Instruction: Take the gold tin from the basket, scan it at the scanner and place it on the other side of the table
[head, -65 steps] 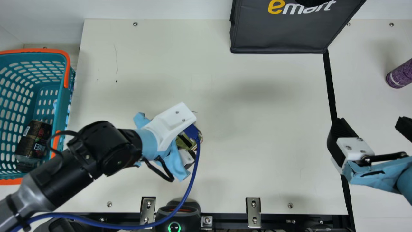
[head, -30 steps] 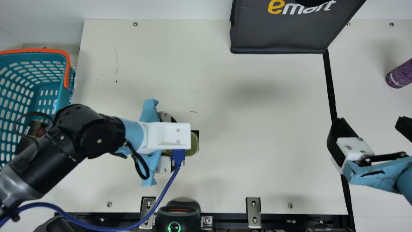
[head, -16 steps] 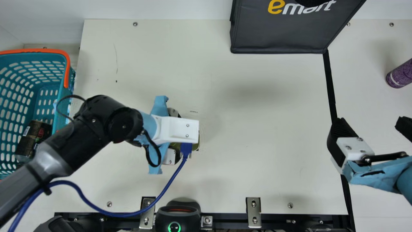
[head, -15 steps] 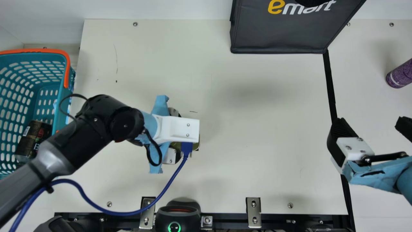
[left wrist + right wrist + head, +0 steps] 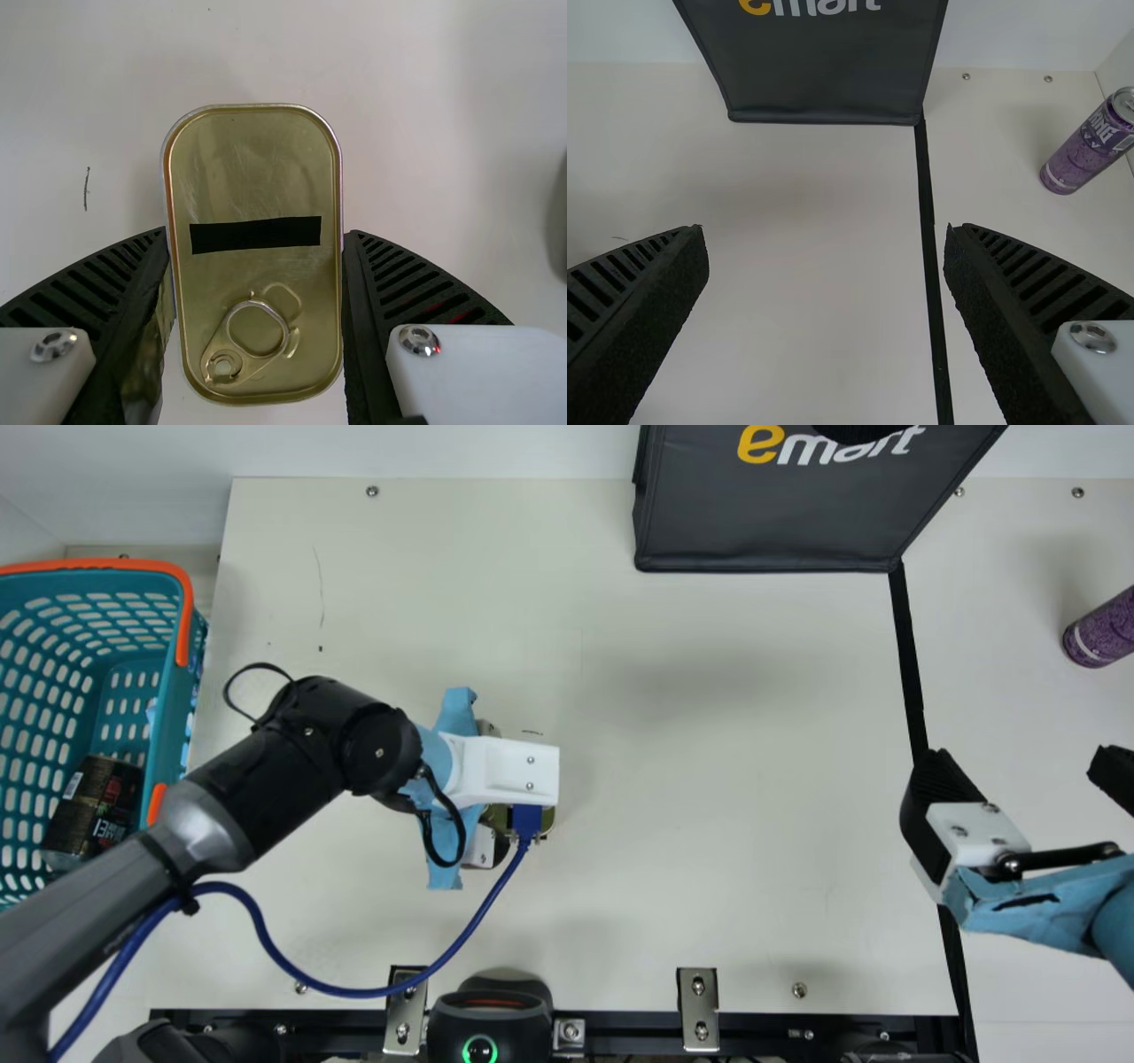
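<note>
Two fingers of the left gripper pressed snug against the long sides of the gold tin, one end of it poking out past the tips. Lid turned to the wrist camera, with pull ring and black strip in sight. In the main view, tin partly hidden under the left wrist, out of the basket and near the scanner. Hard to tell whether touching the table or held above it. Right gripper spread wide, with nothing between its fingers.

Likely job now: get the tin read. No way to tell whether already read. Make sure it's clear of the table first, so as not to scrape. Go slow to the scanner, then turn the tin to show its code, maybe on the underside. Stop just short, hold steady, and tip a bit at a time. Squeeze just enough: not so soft as to let slick metal spin, not so hard as to dent thin sides. Watch out for the blue cord, so as not to snag it. After a good read, carry toward the right arm's side and set down flat, away from the purple can.
</note>
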Available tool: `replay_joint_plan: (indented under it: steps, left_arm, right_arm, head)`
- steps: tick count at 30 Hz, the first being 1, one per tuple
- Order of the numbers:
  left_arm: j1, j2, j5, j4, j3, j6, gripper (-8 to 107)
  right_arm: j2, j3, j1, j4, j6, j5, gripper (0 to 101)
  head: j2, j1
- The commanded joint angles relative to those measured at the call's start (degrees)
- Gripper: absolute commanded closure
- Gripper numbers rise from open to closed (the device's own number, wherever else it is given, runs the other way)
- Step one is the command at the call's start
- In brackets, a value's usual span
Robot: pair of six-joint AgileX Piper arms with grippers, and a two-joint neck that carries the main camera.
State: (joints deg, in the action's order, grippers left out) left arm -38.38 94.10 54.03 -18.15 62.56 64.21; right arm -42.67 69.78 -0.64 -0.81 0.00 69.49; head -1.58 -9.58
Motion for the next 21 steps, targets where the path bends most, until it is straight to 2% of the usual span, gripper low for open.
replay_joint_plan:
  steps: [1,21]
  left_arm:
    - [0.1,0.2,-0.3,-0.4,-0.1,0.0,90]
    - [0.5,1.4,-1.2,-2.4,-0.7,3.1,23]
  right_arm:
    - [0.0,0.0,0.0,0.0,0.0,0.0,6]
    - [0.0,0.0,0.0,0.0,0.0,0.0,6]
  head:
    - [0.0,1.7]
    - [0.0,1.7]
